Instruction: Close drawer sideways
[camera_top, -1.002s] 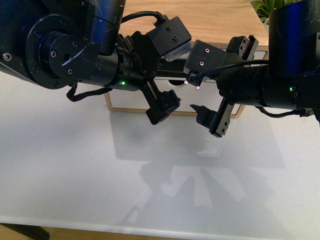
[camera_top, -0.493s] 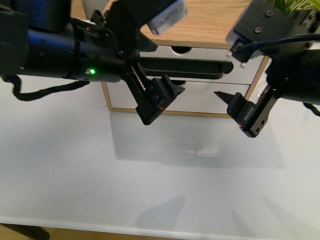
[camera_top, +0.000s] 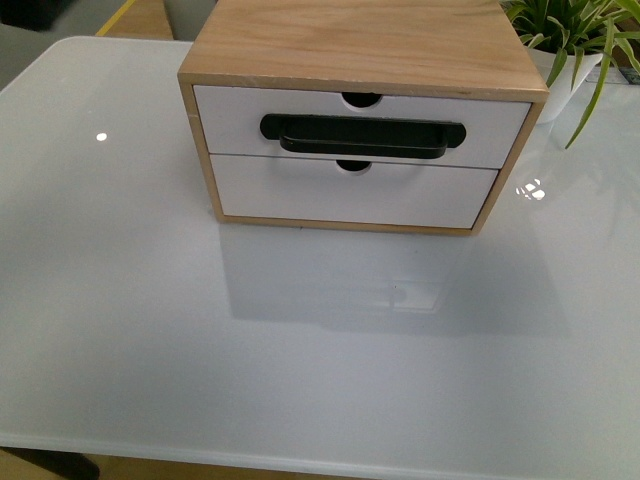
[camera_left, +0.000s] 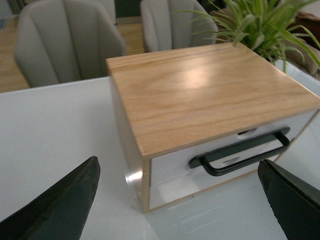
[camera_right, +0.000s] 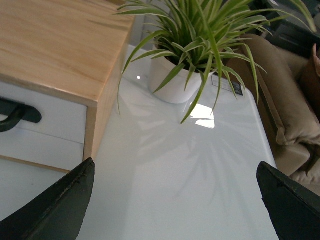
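My left hand (camera_left: 177, 167) hangs open, fingers spread wide, with the drawer (camera_top: 232, 118) just ahead of it, pushed flush into its wooden cabinet (camera_top: 360, 40). My right hand (camera_right: 175, 167), also open, faces the cabinet's corner and a potted plant (camera_right: 175, 80) on the worktop (camera_top: 300, 380).

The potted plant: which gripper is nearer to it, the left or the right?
Right. The right gripper is close before the potted plant, beside the cabinet. The left gripper faces the cabinet's other front corner, with the plant beyond the cabinet.
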